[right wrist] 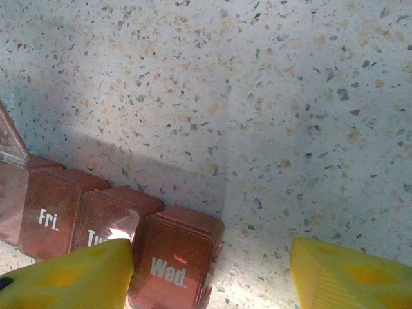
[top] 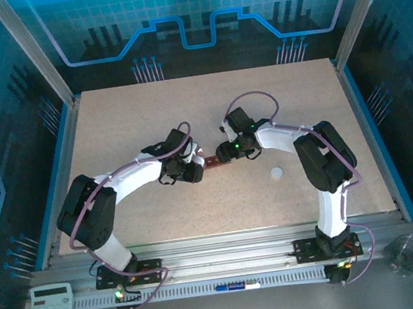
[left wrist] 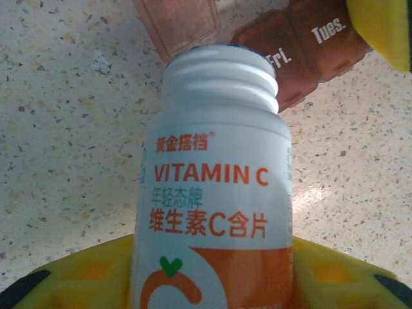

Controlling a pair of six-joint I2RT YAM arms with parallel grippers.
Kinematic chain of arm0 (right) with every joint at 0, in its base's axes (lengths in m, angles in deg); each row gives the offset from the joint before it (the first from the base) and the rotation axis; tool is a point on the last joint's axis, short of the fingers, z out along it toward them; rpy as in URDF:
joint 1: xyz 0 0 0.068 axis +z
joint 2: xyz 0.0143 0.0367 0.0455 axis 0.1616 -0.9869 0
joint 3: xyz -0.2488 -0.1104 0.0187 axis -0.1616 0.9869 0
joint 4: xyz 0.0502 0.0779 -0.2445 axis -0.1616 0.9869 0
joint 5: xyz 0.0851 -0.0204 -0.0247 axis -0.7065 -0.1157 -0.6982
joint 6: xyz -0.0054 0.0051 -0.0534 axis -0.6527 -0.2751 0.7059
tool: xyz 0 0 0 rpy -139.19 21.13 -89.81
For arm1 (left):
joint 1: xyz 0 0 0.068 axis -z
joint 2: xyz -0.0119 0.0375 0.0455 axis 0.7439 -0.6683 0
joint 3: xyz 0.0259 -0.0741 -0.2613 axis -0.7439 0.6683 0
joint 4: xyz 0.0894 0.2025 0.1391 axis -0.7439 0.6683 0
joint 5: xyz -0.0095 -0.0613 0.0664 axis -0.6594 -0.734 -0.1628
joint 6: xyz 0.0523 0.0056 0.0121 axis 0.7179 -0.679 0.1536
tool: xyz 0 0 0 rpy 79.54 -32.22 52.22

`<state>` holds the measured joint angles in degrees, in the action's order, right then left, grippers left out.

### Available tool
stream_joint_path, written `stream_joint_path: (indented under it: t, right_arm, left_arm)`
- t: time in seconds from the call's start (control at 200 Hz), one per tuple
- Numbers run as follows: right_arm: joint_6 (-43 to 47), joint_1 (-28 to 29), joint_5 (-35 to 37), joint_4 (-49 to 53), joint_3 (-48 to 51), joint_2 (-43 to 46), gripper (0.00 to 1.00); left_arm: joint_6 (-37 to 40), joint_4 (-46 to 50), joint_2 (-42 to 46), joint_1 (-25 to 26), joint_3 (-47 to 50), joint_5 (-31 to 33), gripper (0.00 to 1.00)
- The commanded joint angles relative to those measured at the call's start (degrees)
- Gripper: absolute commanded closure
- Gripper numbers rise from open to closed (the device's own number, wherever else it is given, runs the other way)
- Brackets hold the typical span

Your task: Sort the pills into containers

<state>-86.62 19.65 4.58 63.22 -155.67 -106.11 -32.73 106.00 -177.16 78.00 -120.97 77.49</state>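
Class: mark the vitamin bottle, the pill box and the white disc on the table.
vitamin bottle [left wrist: 215,193]: left wrist view, on its label.
pill box [right wrist: 175,257]: right wrist view, on the Wed. lid.
white disc [top: 276,172]: top view, on its middle.

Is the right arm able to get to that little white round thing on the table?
Probably yes. The white disc lies on bare table just beside the right arm, nothing over it, and the right gripper has open jaws gripping nothing.
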Motion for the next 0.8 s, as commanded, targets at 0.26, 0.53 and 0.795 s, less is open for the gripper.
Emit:
stream_joint_path:
  t: [0.26,0.53,0.795]
  right_arm:
    - [-0.3,0.8,-0.1,0.6,0.1,-1.6,0.34]
    - [-0.4,0.8,-0.1,0.6,0.0,-1.6,0.33]
    - [-0.4,0.8,-0.2,0.5,0.1,-1.7,0.33]
  left_arm:
    - [2.5,6.4,-2.5,-0.8,-4.5,-2.8,1.0]
    - [3.3,8.7,-3.8,-1.0,-6.3,-2.8,1.0]
    - [4.2,11.0,-5.4,-1.4,-8.4,-2.6,1.0]
